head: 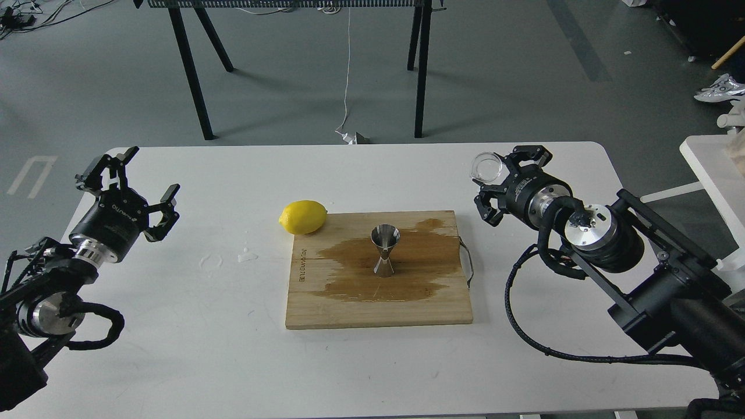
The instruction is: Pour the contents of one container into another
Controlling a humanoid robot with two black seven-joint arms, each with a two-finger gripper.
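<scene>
The clear glass cup (486, 167) is small, round and transparent, upright so its mouth faces up, held up in the air well to the right of the wooden cutting board (326, 308). The steel jigger (385, 250), shiny and hourglass-shaped, stands upright near the board's middle, on a dark wet stain.

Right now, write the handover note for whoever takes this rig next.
Left pincer: open, empty, hanging over the table's left side.
Right pincer: shut on the glass cup, held up to the right of the board, mouth facing up.
Jigger: upright mid-board, on a wet stain. Lemon at the board's far left corner.
Done: cup is gripped and lifted.
Left: bring the cup over the jigger and pour. Whether the cup holds liquid cannot be told.
</scene>
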